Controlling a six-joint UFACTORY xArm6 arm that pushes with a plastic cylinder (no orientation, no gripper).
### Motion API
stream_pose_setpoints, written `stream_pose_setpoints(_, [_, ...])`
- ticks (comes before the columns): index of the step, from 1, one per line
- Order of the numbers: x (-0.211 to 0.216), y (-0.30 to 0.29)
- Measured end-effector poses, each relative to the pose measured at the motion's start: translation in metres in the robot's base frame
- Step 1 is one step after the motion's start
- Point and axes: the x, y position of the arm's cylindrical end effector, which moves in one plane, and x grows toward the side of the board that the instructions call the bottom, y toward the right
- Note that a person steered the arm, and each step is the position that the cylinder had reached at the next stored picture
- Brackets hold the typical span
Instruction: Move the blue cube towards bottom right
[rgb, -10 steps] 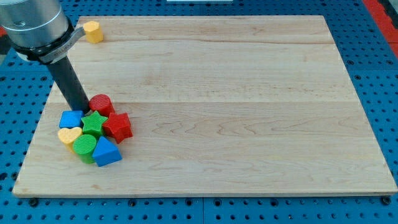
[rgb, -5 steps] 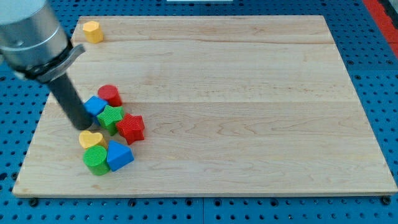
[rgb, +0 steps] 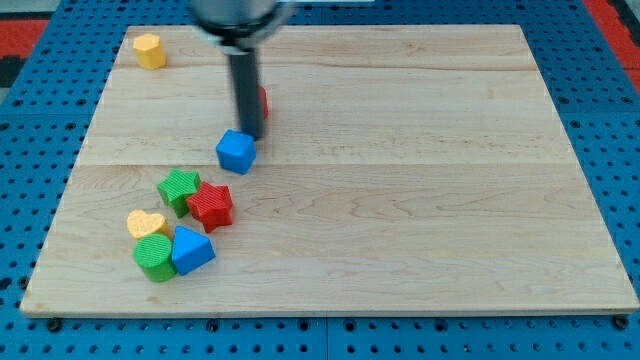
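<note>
The blue cube (rgb: 236, 151) lies on the wooden board (rgb: 400, 180), left of the middle and apart from the other blocks. My tip (rgb: 251, 136) stands just above and right of the cube, touching or nearly touching its upper right edge. A red block (rgb: 262, 101) shows only as a sliver behind the rod, to its right.
At the lower left lies a cluster: a green star (rgb: 178, 188), a red star (rgb: 211, 205), a yellow heart (rgb: 144, 223), a green cylinder (rgb: 155, 258) and a blue triangular block (rgb: 192, 250). A yellow block (rgb: 149, 50) sits at the top left corner.
My tip has swung from the cluster's left side up and right to the board's upper middle. The blue cube and the red block moved up and right, away from the cluster.
</note>
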Motion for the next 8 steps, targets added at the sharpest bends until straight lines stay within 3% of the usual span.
stream_pose_setpoints(1, [0.002, -0.036])
stream_pose_setpoints(2, [0.03, 0.025])
stream_pose_setpoints(3, [0.044, 0.142])
stream_pose_setpoints(5, [0.022, 0.031])
stream_pose_setpoints(6, [0.059, -0.001])
stream_pose_setpoints(8, [0.068, 0.157])
